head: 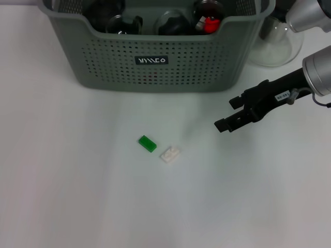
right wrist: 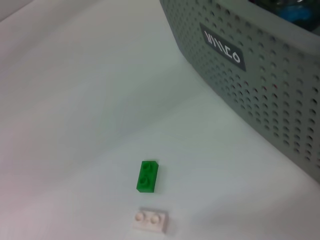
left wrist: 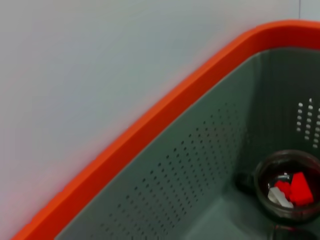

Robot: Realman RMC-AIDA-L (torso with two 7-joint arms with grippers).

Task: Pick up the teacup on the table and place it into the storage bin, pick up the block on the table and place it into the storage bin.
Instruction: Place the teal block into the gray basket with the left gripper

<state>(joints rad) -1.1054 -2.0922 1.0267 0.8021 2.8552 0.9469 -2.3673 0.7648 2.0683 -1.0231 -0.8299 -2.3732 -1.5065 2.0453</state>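
The storage bin carries a small black label with white lettering on its near wall, but the letters cannot be made out. A tiny white tag on the right arm is unreadable.

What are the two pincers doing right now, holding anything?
Right pincer: open, empty, above the table beside the bin.
Left pincer: out of sight.

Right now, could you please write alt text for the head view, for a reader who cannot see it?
A green block and a white block lie side by side on a white table, in front of a grey-green perforated storage bin holding dark items. The right gripper, fingers open, hovers to the blocks' right.
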